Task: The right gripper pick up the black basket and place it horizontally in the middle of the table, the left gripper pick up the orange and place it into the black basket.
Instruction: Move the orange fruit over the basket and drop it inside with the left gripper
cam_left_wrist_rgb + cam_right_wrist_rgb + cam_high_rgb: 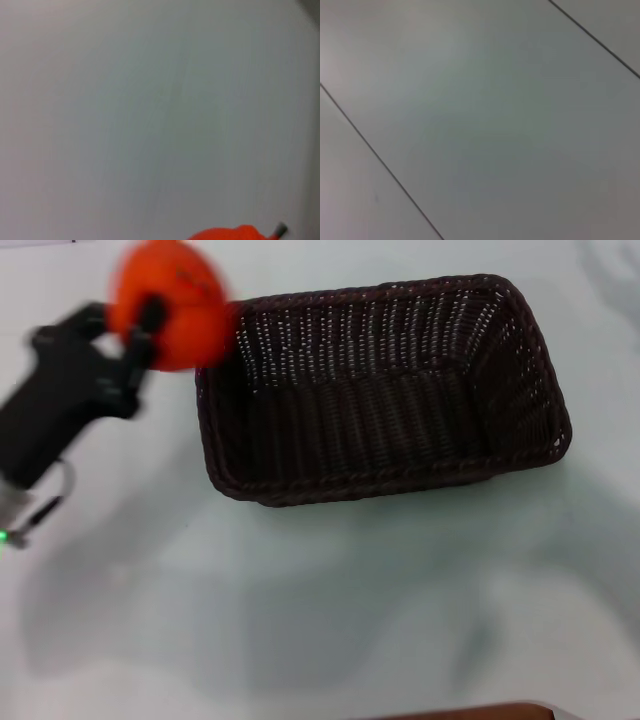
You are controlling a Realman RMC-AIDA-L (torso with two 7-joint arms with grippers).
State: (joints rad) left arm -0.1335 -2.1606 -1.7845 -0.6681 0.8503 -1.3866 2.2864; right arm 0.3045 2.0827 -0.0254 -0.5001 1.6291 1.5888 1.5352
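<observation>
The black basket [385,390] lies lengthwise across the middle of the white table, open side up and empty. My left gripper [150,325] is shut on the orange [175,310] and holds it in the air just off the basket's left end, overlapping its left rim in the head view. A sliver of the orange [225,234] shows at the edge of the left wrist view. My right gripper is out of view in every frame.
The white table [320,600] stretches around the basket. A brown edge [470,712] shows at the bottom of the head view. The right wrist view shows only a pale surface with thin dark lines [375,150].
</observation>
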